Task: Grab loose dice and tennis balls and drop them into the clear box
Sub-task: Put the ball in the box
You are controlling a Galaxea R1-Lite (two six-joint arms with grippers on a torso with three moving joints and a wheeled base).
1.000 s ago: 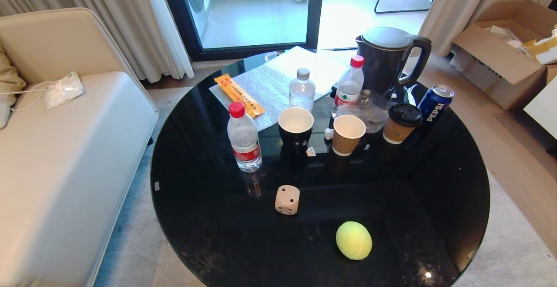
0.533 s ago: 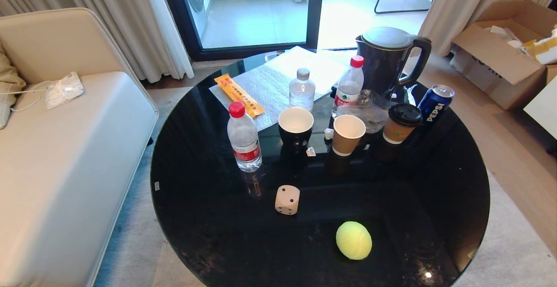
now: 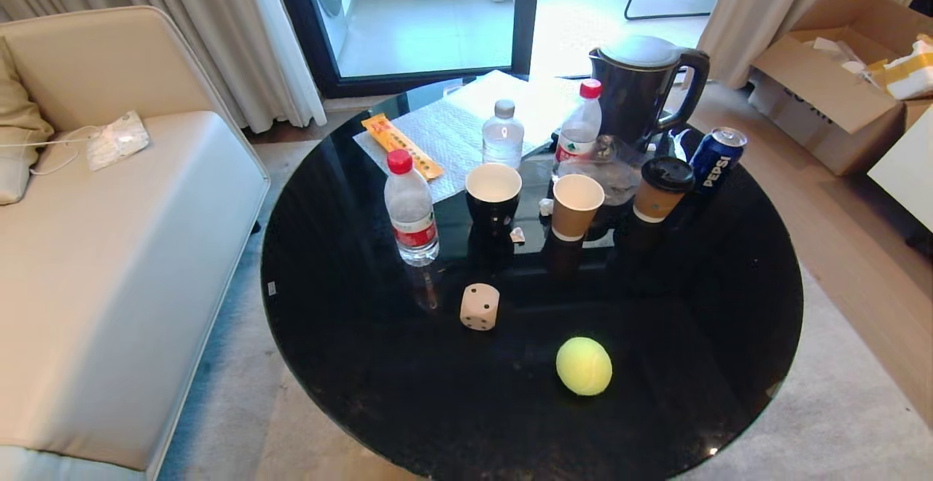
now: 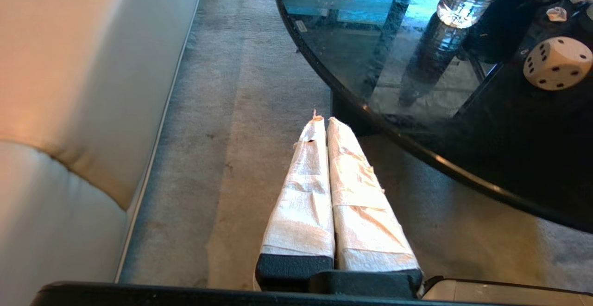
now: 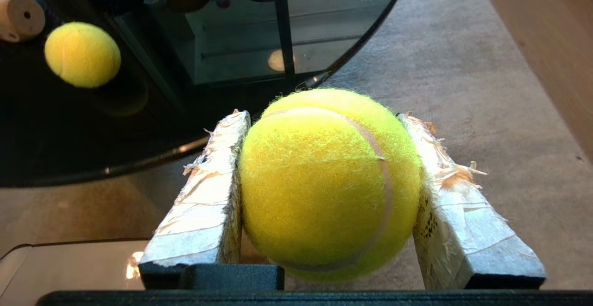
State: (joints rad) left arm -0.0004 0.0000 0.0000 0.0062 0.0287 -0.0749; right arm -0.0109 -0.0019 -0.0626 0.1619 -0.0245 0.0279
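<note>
Whole head view has shifted since the earlier frame: camera moved, scene sits slightly higher and smaller; the things keep their places on the counter. Sofa [image 3: 109,248] stands left of the round black counter [image 3: 350,248]. Kettle [image 3: 641,84], bottles and cups crowd the counter's far half. Loose tennis ball [image 3: 584,366] lies near the front edge, beige die [image 3: 479,307] well apart from it, further back and left. Right end effector [image 5: 324,125] is off the counter's edge over carpet, clenched on a second tennis ball [image 5: 324,181], a padded finger against each side. Left end effector [image 4: 324,123] hangs over carpet between sofa and counter, fingers pressed together, holding nothing.
</note>
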